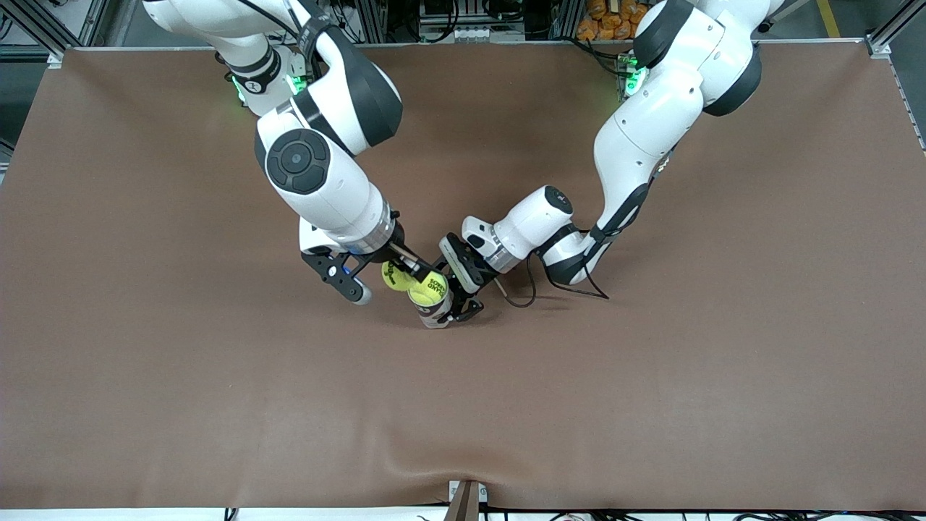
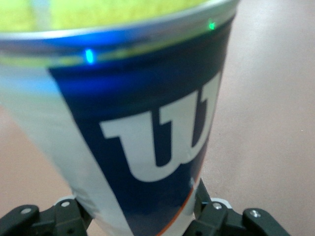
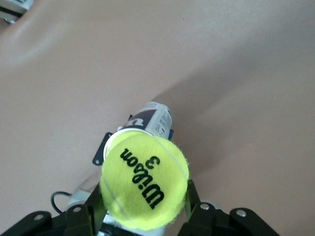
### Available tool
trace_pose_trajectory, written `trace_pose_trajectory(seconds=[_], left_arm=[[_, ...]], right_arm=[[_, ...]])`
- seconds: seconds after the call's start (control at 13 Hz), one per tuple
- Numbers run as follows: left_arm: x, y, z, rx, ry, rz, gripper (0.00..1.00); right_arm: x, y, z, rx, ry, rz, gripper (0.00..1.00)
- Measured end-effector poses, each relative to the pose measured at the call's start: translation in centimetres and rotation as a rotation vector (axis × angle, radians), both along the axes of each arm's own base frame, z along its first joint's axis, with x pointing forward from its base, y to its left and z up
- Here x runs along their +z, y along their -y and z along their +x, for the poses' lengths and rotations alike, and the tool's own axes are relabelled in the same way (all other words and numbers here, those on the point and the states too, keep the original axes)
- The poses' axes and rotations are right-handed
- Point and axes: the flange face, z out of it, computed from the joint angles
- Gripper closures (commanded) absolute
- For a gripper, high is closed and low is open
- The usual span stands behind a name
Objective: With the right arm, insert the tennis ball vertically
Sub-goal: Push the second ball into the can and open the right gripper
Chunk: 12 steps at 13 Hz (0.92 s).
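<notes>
- Front view: brown cloth-covered table [image 1: 651, 398] with both arms reaching toward its middle. The left gripper [image 1: 454, 307] is low at the table and closed around an upright blue-and-white tennis-ball can [image 1: 434, 312], in whose open mouth sits a yellow-green felt tennis ball [image 1: 428, 289]. The right gripper [image 1: 400, 273] hangs just beside and above the can, toward the right arm's end of the table, its fingers clamped on a second yellow-green tennis ball [image 1: 394, 277]. The two balls look close to touching.
- Left wrist view: the can [image 2: 147, 128] fills the frame, with large white lettering on a dark blue label; a silver rim runs across its mouth and yellow-green felt [image 2: 98, 12] shows within it. The left fingers [image 2: 209, 216] press the can's lower wall on both sides.
- Right wrist view: the held ball [image 3: 144, 183], printed "Wilson 3" in black, sits pinched between the right fingers [image 3: 191, 204]. Below it the can [image 3: 150, 118] stands on the table [image 3: 246, 73].
</notes>
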Motion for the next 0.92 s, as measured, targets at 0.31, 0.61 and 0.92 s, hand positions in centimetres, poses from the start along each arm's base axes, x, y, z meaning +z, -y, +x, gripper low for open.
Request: trace_pose_trajectory(seconds=[0.31,0.61,0.92], left_arm=[[0.0,0.0,0.0,0.0,0.0,0.0,0.22],[0.0,0.0,0.0,0.0,0.0,0.0,0.22],[0.0,0.0,0.0,0.0,0.001,-0.001,0.22]], right_arm=[[0.1,-0.3,0.4,-0.096,0.028,0.009,1.0],[-2.9,-3.0,-0.9,-0.106,-0.012,-0.016,1.0],[-4.4,-3.6,-1.1,-0.099,-0.025,-0.028,1.0]])
